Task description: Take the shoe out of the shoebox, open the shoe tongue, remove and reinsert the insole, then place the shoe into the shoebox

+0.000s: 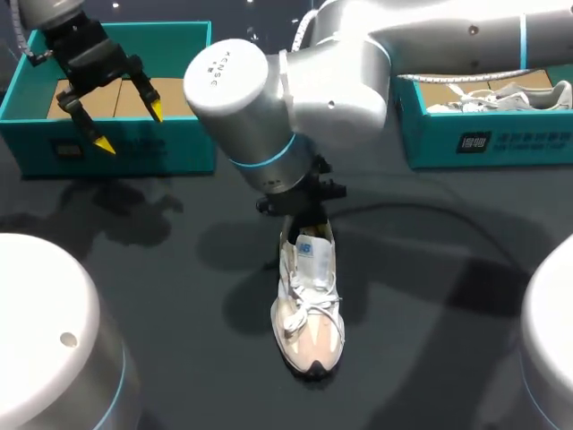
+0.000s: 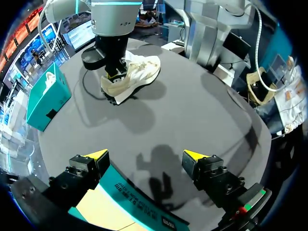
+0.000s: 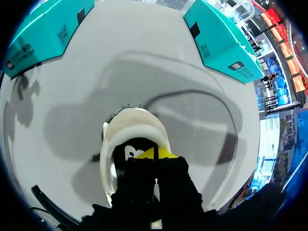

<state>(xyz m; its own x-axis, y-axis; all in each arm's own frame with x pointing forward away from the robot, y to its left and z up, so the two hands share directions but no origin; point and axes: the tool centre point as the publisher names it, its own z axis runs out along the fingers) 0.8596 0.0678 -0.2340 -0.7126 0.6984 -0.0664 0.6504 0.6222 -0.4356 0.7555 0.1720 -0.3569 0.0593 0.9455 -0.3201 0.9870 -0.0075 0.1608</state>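
Pale fabric suggests a light, squashable shoe (image 1: 309, 305), laid mid-surface (image 1: 430, 269), toe near. The right pincer (image 3: 154, 155) is sunk in its heel opening, its grip impossible to tell; the firmer heel rim is judged the best hold. The left pincer (image 1: 128, 126) is held wide above the far-left shoebox (image 1: 116, 148).

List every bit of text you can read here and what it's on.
Little reads clearly.
Print on the right shoebox: blurred.
Label on the left shoebox: too small.
Blue tag on the shoe tongue: "NB".
Letters on the right arm: blurred.
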